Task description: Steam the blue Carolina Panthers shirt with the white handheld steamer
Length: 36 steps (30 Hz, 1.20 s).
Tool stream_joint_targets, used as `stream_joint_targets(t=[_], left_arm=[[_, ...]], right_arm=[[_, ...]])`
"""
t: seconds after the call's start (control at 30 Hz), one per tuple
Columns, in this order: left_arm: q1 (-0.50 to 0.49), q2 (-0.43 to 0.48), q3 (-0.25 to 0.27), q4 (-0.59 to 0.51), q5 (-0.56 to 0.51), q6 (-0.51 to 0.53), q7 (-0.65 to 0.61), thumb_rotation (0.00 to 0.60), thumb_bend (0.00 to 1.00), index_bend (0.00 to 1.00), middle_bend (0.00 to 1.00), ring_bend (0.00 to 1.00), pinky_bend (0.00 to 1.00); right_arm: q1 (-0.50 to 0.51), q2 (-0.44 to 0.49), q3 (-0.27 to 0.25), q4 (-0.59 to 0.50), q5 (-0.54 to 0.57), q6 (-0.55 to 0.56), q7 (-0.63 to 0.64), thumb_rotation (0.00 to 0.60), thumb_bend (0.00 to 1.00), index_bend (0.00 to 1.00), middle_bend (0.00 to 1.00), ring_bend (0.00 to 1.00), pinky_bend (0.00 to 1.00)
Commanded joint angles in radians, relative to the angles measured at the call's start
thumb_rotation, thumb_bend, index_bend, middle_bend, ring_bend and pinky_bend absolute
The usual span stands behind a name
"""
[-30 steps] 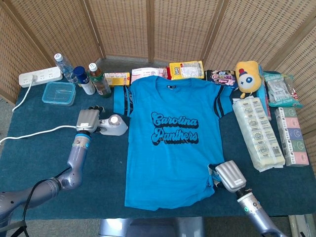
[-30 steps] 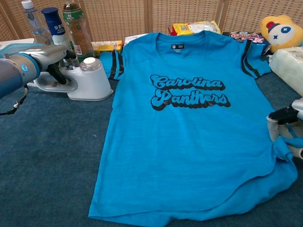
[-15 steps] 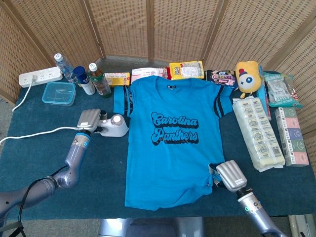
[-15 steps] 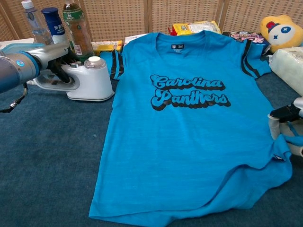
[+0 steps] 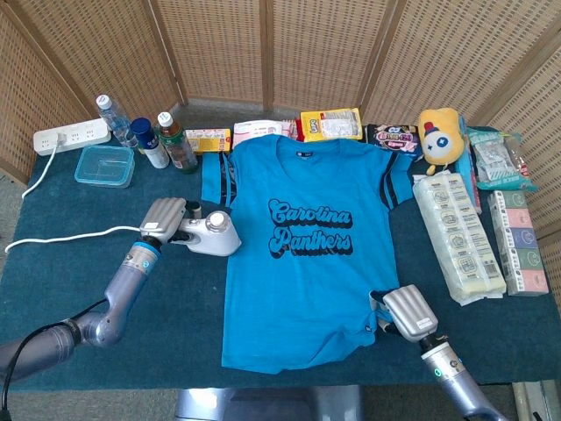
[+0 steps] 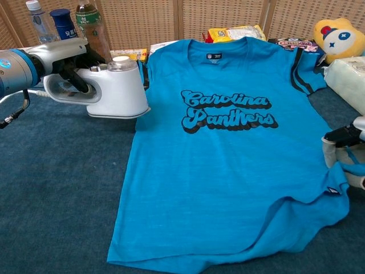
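At the upper left of the head view, a white power strip lies on the dark blue table, with a clear plastic container and three bottles just to its right. Below these, at left centre, the left hand wraps its fingers around the handle of the white handheld steamer; in the chest view the steamer sits at the upper left, its front edge reaching the left side of the shirt. The blue Carolina Panthers shirt lies flat, front up, in the middle of the frame, its lower right hem bunched and lifted. There, at lower right, the right hand pinches the hem in its fingers. Along the top edge behind the shirt sit several snack packets. At the upper right is a yellow plush toy, and below it, down the right side, long wrapped packs.
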Motion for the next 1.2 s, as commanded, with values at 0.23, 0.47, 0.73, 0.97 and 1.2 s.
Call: stream_joint_targets(t=[0.23,0.47,0.73,0.97,1.2], left_arm=[[-0.067,-0.109,0.040,0.028,0.022,0.002,0.077,0.600,0.47,0.60,0.72,0.68,0.77],[-0.122,-0.245,0.035,0.137,0.008,0.006,0.112,0.600,0.47,0.60,0.72,0.68,0.77],[-0.182,-0.341,0.024,0.202,-0.001,-0.007,0.158,0.600,0.47,0.60,0.72,0.68,0.77],[-0.217,-0.394,0.033,0.220,-0.004,-0.020,0.206,0.600,0.46,0.60,0.72,0.68,0.77],[-0.236,-0.419,0.050,0.211,0.016,-0.021,0.238,0.600,0.46,0.60,0.72,0.68,0.77]], right_arm=[[0.013,-0.006,0.008,-0.030,0.013,-0.025,-0.006,0.600,0.51,0.72,0.69,0.76,0.89],[0.017,0.000,0.008,-0.053,0.022,-0.038,-0.019,0.600,0.51,0.72,0.69,0.76,0.89],[0.019,0.020,0.004,-0.078,0.026,-0.045,-0.011,0.600,0.51,0.72,0.69,0.76,0.89],[0.017,0.027,0.003,-0.079,0.022,-0.038,0.001,0.600,0.51,0.72,0.69,0.76,0.89],[0.016,0.029,0.004,-0.080,0.019,-0.032,0.006,0.600,0.51,0.72,0.69,0.76,0.89]])
